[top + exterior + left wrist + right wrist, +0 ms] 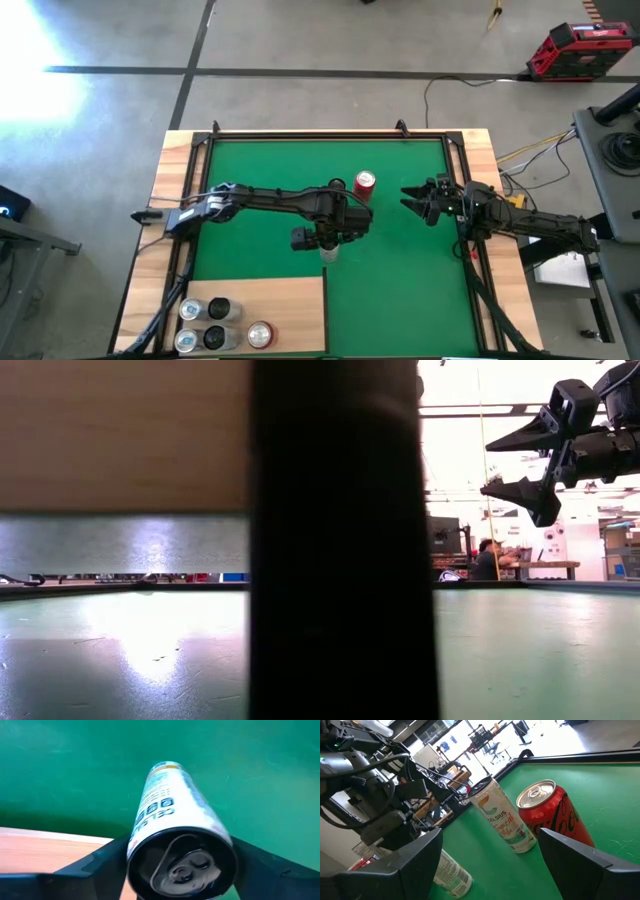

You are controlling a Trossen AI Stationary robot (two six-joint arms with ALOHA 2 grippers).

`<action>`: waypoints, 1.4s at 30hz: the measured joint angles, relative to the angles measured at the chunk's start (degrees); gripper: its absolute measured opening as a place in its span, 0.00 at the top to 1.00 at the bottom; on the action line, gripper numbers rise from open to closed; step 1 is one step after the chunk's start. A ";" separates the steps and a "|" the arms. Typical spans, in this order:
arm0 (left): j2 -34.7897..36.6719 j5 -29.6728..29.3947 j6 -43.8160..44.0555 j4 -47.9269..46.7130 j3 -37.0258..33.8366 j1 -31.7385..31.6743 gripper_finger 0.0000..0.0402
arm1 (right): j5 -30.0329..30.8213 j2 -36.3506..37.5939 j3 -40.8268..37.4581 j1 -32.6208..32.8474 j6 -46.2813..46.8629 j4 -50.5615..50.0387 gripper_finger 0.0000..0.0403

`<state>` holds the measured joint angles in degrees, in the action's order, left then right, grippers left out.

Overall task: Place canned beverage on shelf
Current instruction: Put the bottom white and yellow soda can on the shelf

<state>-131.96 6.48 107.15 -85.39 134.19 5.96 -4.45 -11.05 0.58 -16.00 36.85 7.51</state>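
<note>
The left pincer point(328, 243) sits over the middle of the green mat point(400, 290) on the counter point(172, 160), closed on a tall white can point(175, 845). In the left wrist view the can stands between the 2 dark fingers point(95, 865), its pull-tab top toward the camera and its printed side running down toward the mat. From above, only a pale bit of this can point(330, 253) shows under the pincer, just past the far right corner of the shelf point(290, 305). In that wrist view the wood edge of the shelf point(55, 842) lies close beside the can.

The shelf is a pale wood panel lying flat at the near left corner of the mat. 5 cans point(218, 324) stand on its left part in 2 rows, 4 with silver or dark tops and 1 with red point(261, 334) at the right end of the near row.

A red can point(364, 183) stands upright on the mat, near the left arm's wrist and well apart from the shelf. In the right wrist view this red can point(555, 815) is beside another tall white can point(502, 817).

The right pincer point(413, 200) hangs above the right side of the mat, its fingers spread wide and holding nothing; in the low view the right pincer point(515, 465) is raised well clear of the mat.
</note>
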 joint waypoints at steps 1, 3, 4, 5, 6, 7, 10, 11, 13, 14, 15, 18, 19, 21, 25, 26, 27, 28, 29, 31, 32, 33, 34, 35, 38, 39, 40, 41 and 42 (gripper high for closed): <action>0.00 -0.32 -0.10 -0.21 0.02 0.00 0.32 | 0.00 0.00 0.00 0.01 -0.01 0.00 0.21; 0.00 -1.11 -0.15 -0.63 0.04 0.04 0.37 | 0.00 0.00 0.00 0.00 0.00 0.00 0.21; 0.00 -1.36 -0.17 -0.82 0.04 0.11 0.40 | 0.00 0.00 0.00 0.00 -0.01 0.00 0.21; 0.00 -1.53 -0.18 -1.08 0.05 0.20 0.41 | 0.00 0.00 0.00 0.00 0.01 0.00 0.21; 0.00 -1.61 -0.42 -1.24 0.07 0.24 0.41 | 0.00 0.00 0.00 0.01 0.01 0.00 0.21; 0.00 -1.63 -0.95 -1.26 0.07 0.26 0.41 | 0.00 0.00 0.00 -0.01 0.01 0.00 0.21; 0.09 -1.61 -3.16 -1.82 0.07 0.26 0.41 | 0.00 0.00 0.00 0.02 0.01 0.00 0.21; 0.21 -1.65 -3.27 -2.42 0.07 0.26 0.41 | 0.00 0.00 0.00 -0.01 -0.01 0.00 0.21; 0.68 -2.14 -3.37 -4.29 0.08 0.26 0.41 | 0.00 0.00 0.00 0.01 -0.01 0.00 0.21; 0.93 -2.36 -3.36 -5.25 0.33 0.28 0.41 | 0.00 0.00 0.00 -0.01 -0.01 0.00 0.21; 1.28 -2.42 -3.37 -5.53 0.57 0.33 0.41 | 0.00 0.00 0.00 -0.01 -0.01 0.00 0.21; 3.53 -3.04 -4.20 -4.32 0.61 0.66 0.41 | 0.02 0.00 0.00 0.01 0.00 0.00 0.21; 4.08 -3.25 -4.30 -4.63 0.63 0.80 0.41 | 0.00 0.00 0.00 0.01 0.00 0.00 0.21; 4.83 -3.24 -4.31 -5.11 0.63 1.07 0.41 | 0.00 0.00 0.00 0.00 -0.01 0.00 0.21; 6.26 -3.19 -3.75 -4.69 0.24 1.94 0.41 | 0.00 0.00 0.00 -0.01 -0.01 0.00 0.21; 6.73 -3.19 -3.26 -4.91 0.22 2.22 0.41 | 0.02 0.00 0.00 0.01 -0.01 0.00 0.21; 7.20 -3.19 -2.75 -4.83 0.14 2.53 0.41 | -0.02 0.00 0.00 0.00 0.01 0.00 0.21; 7.51 -3.19 -2.20 -4.63 0.11 2.81 0.41 | 0.02 0.00 0.00 0.00 0.00 0.00 0.21; 7.84 -3.22 -1.59 -4.60 0.01 3.12 0.41 | -0.01 0.00 0.00 -0.01 0.00 0.00 0.21; 8.22 -3.98 -1.27 -4.77 -0.12 3.68 0.41 | 0.00 0.00 0.00 -0.01 0.01 0.00 0.21; 8.50 -4.54 -1.21 -4.67 -0.18 3.89 0.41 | 0.00 0.00 0.00 0.01 -0.01 0.00 0.21; 9.04 -5.03 -1.18 -4.51 -0.51 4.15 0.41 | 0.00 0.00 0.00 0.00 -0.01 0.00 0.21; 9.71 -5.68 -1.16 -4.46 -1.01 4.35 0.41 | 0.00 0.00 0.00 0.02 -0.01 0.00 0.21; 10.55 -6.39 -1.04 -4.50 -1.85 4.55 0.41 | 0.00 0.00 0.00 0.00 0.00 0.00 0.21; 13.54 -6.91 1.01 -4.63 -6.29 4.95 0.41 | 0.01 0.00 0.00 0.01 0.00 0.00 0.21; 14.60 -6.36 1.49 -4.63 -8.24 5.08 0.41 | 0.02 0.00 0.00 0.00 -0.01 -0.01 0.21; 15.41 -5.59 1.94 -4.75 -9.98 5.28 0.41 | -0.01 0.00 0.00 0.00 0.01 0.00 0.21; 16.17 -4.73 2.49 -4.85 -11.42 5.53 0.41 | 0.02 0.00 0.00 0.02 0.01 0.00 0.21; 17.07 -3.97 3.32 -4.72 -12.75 5.92 0.41 | 0.00 0.00 0.00 -0.01 -0.01 0.02 0.21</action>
<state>-114.89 2.51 110.47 -90.11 121.44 11.87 -4.45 -11.05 0.58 -16.01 36.84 7.53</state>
